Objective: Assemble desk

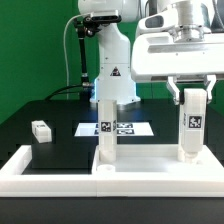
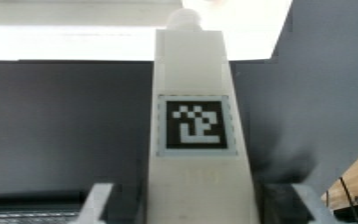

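One desk tabletop point(image 1: 150, 172) lies at the front of the black table point(image 1: 60, 140). I count three legs. Two stand upright on the tabletop: the gripped leg point(image 1: 190, 125) point(image 2: 194, 80) toward the exterior view's right and the second leg point(image 1: 105, 125) at its left end. The third leg point(image 1: 40, 130) lies loose on the table, well apart. My gripper point(image 1: 190, 92) is partly closed, clamped on the gripped leg's top. One marker board point(image 1: 120, 128) lies behind. One low white wall point(image 1: 35, 160) sits beside the tabletop.
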Tool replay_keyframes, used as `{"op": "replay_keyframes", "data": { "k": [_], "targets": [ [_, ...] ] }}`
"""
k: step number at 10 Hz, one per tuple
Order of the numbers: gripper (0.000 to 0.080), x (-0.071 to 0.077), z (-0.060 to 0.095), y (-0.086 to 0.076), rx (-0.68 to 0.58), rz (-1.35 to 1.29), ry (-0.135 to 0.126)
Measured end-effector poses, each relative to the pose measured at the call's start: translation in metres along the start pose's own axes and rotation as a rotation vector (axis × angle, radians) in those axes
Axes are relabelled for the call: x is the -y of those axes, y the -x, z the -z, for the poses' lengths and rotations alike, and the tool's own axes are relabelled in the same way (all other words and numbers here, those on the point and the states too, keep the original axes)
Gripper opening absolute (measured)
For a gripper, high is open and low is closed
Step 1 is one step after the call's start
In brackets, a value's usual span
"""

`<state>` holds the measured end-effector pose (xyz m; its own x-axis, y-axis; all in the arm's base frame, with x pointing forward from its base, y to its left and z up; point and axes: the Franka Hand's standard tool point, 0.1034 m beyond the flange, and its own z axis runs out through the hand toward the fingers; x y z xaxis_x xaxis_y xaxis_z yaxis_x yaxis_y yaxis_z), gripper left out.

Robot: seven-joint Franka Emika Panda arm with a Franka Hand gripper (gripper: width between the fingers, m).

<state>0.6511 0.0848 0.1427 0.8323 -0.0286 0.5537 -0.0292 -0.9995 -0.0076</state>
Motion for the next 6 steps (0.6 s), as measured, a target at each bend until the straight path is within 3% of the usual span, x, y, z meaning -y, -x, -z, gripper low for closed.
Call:
{"op": "replay_keyframes", "data": {
  "k": [3,6],
  "targets": [
    [0.0290,0.015,-0.004,0.008,0.012,0.016,-0.009],
    [0.0290,0.016,-0.009,0.015,0.022,0.023,-0.007]
  ]
}}
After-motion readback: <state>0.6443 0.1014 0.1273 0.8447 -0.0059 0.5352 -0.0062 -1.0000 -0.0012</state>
